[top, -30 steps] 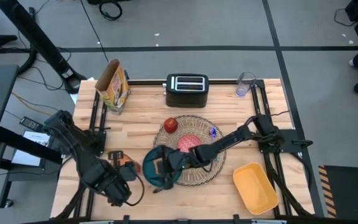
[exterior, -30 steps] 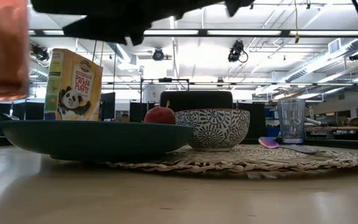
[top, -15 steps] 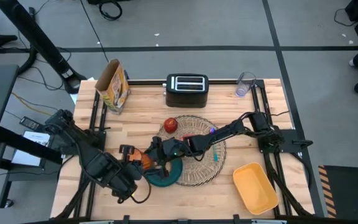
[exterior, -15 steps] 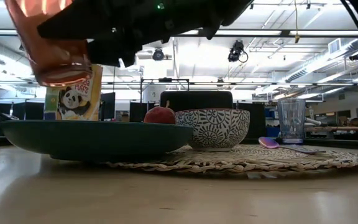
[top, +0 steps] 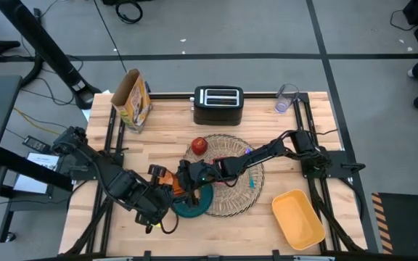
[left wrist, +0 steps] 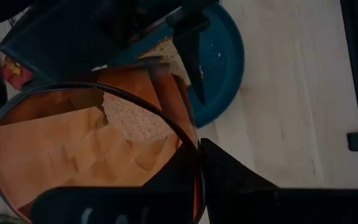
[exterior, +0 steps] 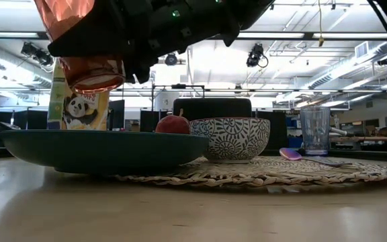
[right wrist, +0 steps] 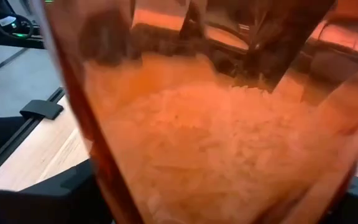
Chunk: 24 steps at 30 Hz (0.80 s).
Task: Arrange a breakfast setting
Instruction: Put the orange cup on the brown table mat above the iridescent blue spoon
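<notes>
The table (top: pixel 165 116) was evenly and brightly lit in the high view, with only soft, short shadows cast beneath the arms; in the low view, long ceiling light strips (exterior: pixel 261 35) were seen glowing behind the scene, so that the arm overhead was reduced to a near silhouette; a pale sheen was thrown across the tabletop in the foreground, which was rendered blurred; the orange cup (exterior: pixel 79 40) was lit through and glowed; in the right wrist view, almost everything was smeared out of focus behind the tinted cup wall (right wrist: pixel 229 124); the left wrist view was dimmer, its near edge lost in shadow.
</notes>
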### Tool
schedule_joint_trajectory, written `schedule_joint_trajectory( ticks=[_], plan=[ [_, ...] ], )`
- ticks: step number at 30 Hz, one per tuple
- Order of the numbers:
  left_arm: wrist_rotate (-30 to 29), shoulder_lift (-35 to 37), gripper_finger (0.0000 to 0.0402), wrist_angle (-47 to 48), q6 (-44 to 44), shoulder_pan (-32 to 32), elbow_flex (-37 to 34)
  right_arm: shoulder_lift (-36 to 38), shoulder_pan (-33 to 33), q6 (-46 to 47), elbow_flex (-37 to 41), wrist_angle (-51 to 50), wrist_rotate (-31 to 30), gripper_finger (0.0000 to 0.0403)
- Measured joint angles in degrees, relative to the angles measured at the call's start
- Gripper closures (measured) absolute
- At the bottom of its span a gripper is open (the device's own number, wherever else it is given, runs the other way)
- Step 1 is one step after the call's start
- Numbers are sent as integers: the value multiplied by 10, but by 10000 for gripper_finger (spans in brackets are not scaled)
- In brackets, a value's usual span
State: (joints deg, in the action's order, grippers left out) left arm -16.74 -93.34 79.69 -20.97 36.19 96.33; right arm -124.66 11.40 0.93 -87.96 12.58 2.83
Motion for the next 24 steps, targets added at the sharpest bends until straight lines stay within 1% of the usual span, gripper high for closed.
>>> schedule_joint_trajectory(
  ticks=[5, 9, 14, 17, 20, 24],
  plan=[
    [0, 0, 385, -2, -3, -1, 0, 0, 0, -3, 0, 0, 0, 73],
    [0, 0, 378, -3, -4, -1, 0, 0, 0, -5, 0, 1, -6, 73],
    [-1, 0, 335, -5, -17, 0, 1, 0, 5, -20, 0, 4, -18, 73],
    [-3, 0, 304, 5, -41, 6, 17, 1, 9, -25, 0, 7, -19, 73],
    [2, 0, 272, 28, -59, 15, 46, 1, 13, -30, 0, 6, -19, 73],
    [11, 0, 242, 80, -91, 39, 111, 2, 17, -38, 8, 6, -19, 73]
  ],
)
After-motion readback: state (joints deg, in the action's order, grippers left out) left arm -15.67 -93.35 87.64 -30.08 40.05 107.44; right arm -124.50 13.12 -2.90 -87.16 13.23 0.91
